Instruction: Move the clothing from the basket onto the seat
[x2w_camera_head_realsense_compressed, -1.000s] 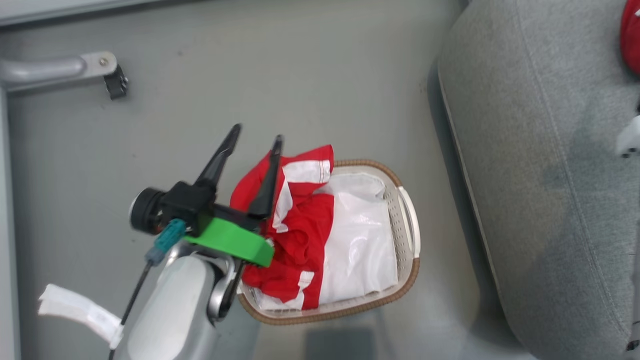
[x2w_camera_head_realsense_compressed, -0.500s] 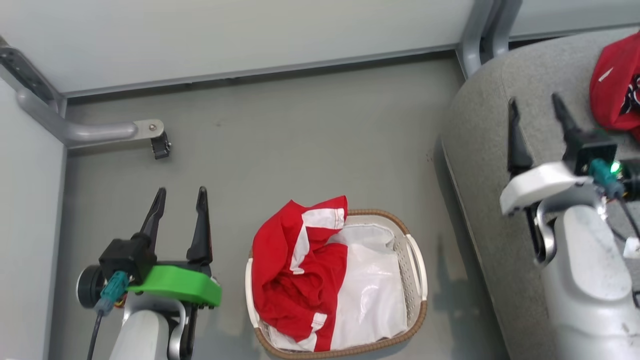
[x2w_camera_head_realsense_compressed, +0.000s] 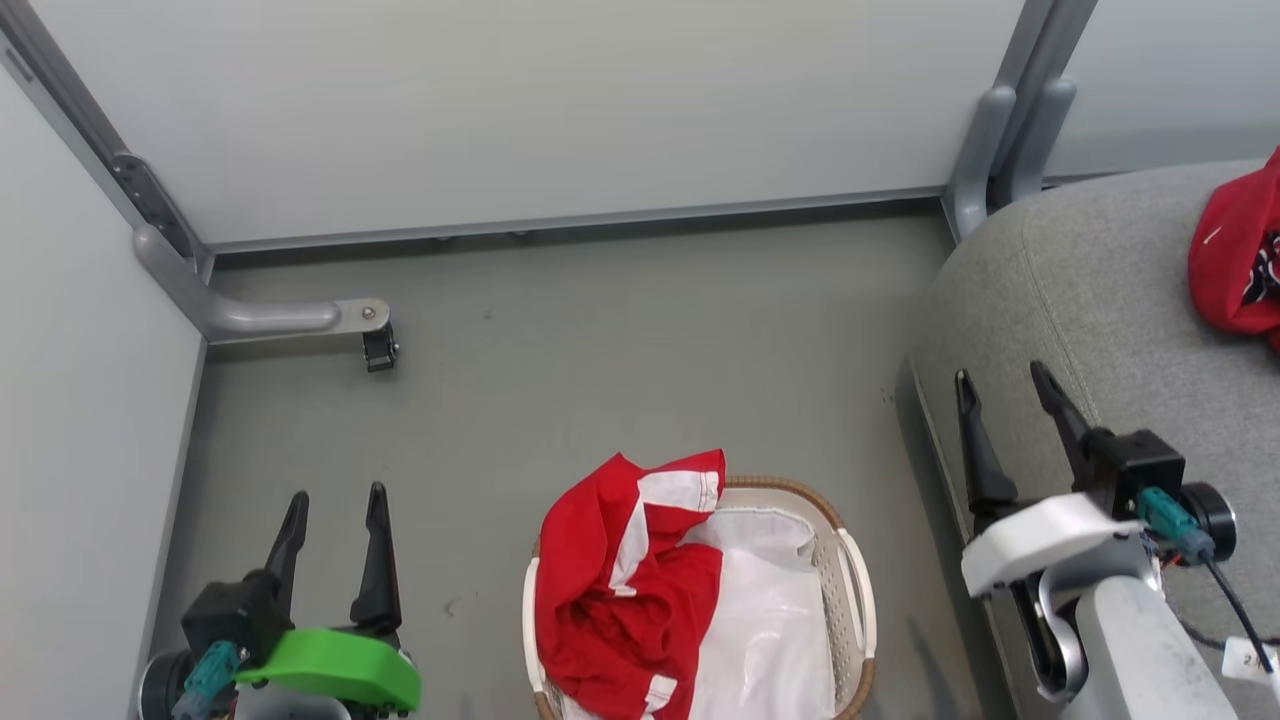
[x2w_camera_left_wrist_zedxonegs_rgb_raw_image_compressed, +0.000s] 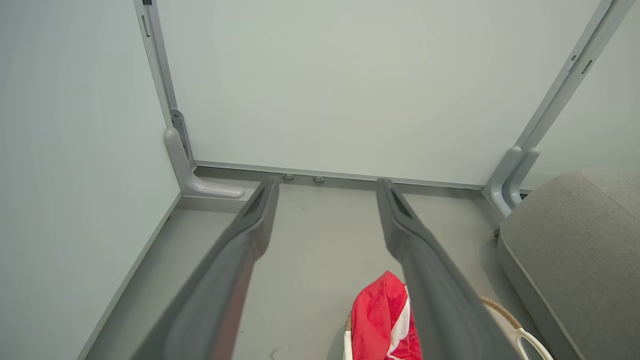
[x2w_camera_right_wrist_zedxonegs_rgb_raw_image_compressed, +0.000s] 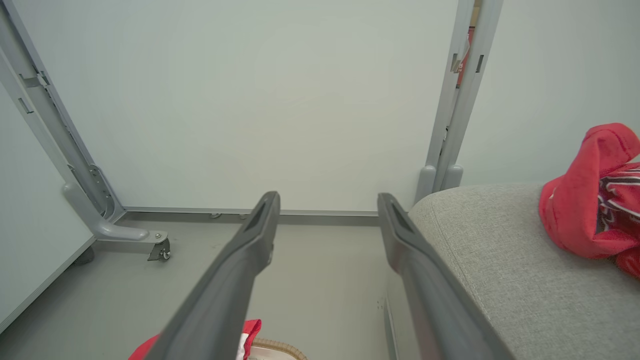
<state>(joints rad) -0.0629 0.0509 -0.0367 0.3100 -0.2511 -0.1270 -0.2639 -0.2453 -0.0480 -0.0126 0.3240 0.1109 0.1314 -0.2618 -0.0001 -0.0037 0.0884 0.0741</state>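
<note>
A red garment with white stripes (x2w_camera_head_realsense_compressed: 620, 600) lies heaped in the left half of the cream basket (x2w_camera_head_realsense_compressed: 860, 600), over a white crinkly liner (x2w_camera_head_realsense_compressed: 770, 640). Above the floor to the basket's left, my left gripper (x2w_camera_head_realsense_compressed: 337, 492) stands open and empty. My right gripper (x2w_camera_head_realsense_compressed: 1000, 372) is also open and empty, at the grey seat's (x2w_camera_head_realsense_compressed: 1100, 300) left edge. A second red garment (x2w_camera_head_realsense_compressed: 1235, 260) rests on the seat at the far right. The left wrist view looks past the open left gripper (x2w_camera_left_wrist_zedxonegs_rgb_raw_image_compressed: 327, 181) to the basket garment (x2w_camera_left_wrist_zedxonegs_rgb_raw_image_compressed: 382, 320). The right wrist view shows the open right gripper (x2w_camera_right_wrist_zedxonegs_rgb_raw_image_compressed: 327, 195) and the seat garment (x2w_camera_right_wrist_zedxonegs_rgb_raw_image_compressed: 580, 200).
Pale wall panels close the back and left. A grey metal foot with a small caster (x2w_camera_head_realsense_compressed: 378, 348) juts from the left corner. Two upright posts (x2w_camera_head_realsense_compressed: 1000, 140) stand by the seat's back corner. Bare grey floor (x2w_camera_head_realsense_compressed: 600, 380) lies between the walls and the basket.
The camera has tilted up, so the basket sits lower in the picture. My left gripper has drawn back from over the basket to its left. The right gripper has come into view.
</note>
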